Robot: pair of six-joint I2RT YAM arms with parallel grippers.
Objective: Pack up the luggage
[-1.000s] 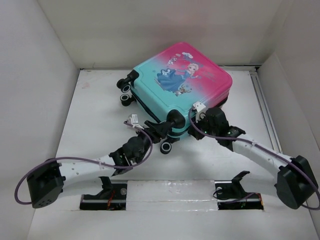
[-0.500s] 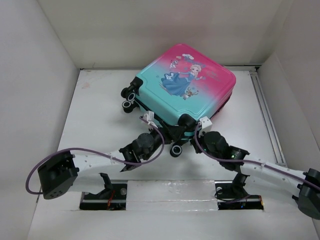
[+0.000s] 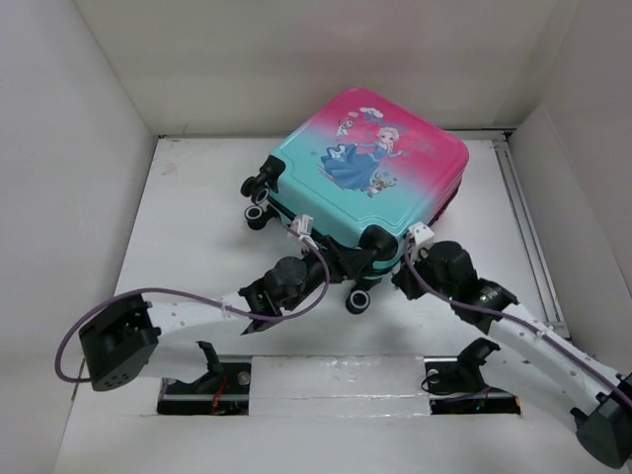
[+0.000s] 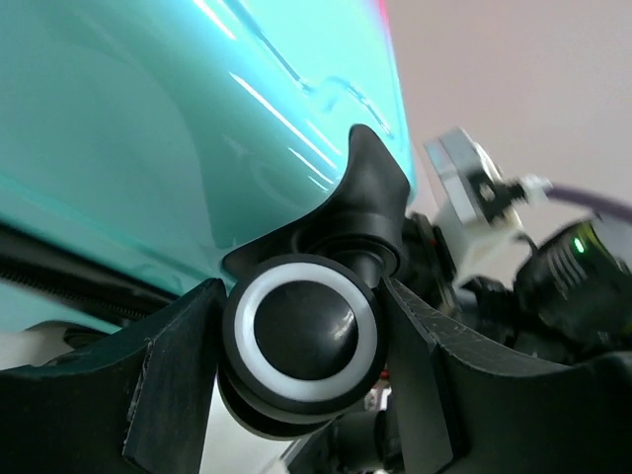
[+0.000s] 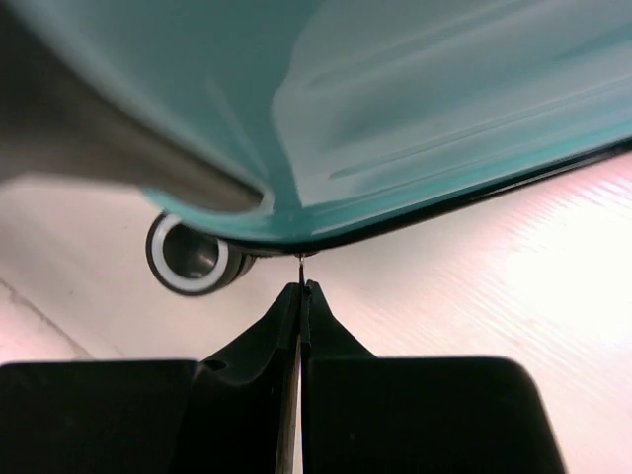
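**Left wrist view.** The left gripper (image 4: pixel 301 341) is clamped on a black caster (image 4: pixel 301 326) with a white ring. One finger (image 4: pixel 178 380) presses on each side of it. The teal shell of the luggage (image 4: pixel 148 128) fills the frame above, and a dark zipper line runs off to the left under the shell.

**Right wrist view.** The right gripper (image 5: pixel 301 288) has its fingers pressed together, with the tips just beneath the lower edge of the shell. A thin sliver at the tips is too small to identify. A second caster (image 5: pixel 193 255) shows under the shell just left of the tips, and pale table (image 5: pixel 474 267) lies beyond.

**Top view.** Only this view gives the layout. Both grippers meet at the near corner of the luggage, left beside right. The case lies closed and flat with the print side up, turned corner-on to the arms, on the middle-to-far part of the table. Two further casters (image 3: pixel 259 197) project from its left side, and a broad bare surface lies beyond them. The strip on the right is narrower. The far corner stands close to the back wall (image 3: pixel 296 59).
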